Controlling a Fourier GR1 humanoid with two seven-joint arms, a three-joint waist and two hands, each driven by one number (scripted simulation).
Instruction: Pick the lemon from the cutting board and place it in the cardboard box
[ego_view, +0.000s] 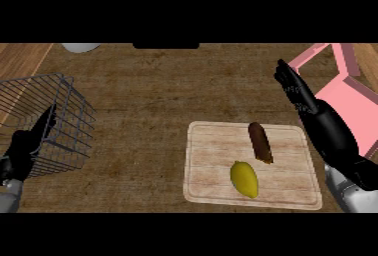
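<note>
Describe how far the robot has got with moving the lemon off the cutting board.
Done: nothing yet; the lemon lies on the cutting board beside a brown item. In hand: nothing; the right hand is open above the board's far right corner, and the left hand is open by the wire basket. Left: grasping, carrying, placing.

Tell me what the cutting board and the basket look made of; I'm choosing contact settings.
Cutting board: pale wood, matte, judging by its straight grain lines. Basket: thin dark metal wire, probably, as an open see-through grid.
</note>
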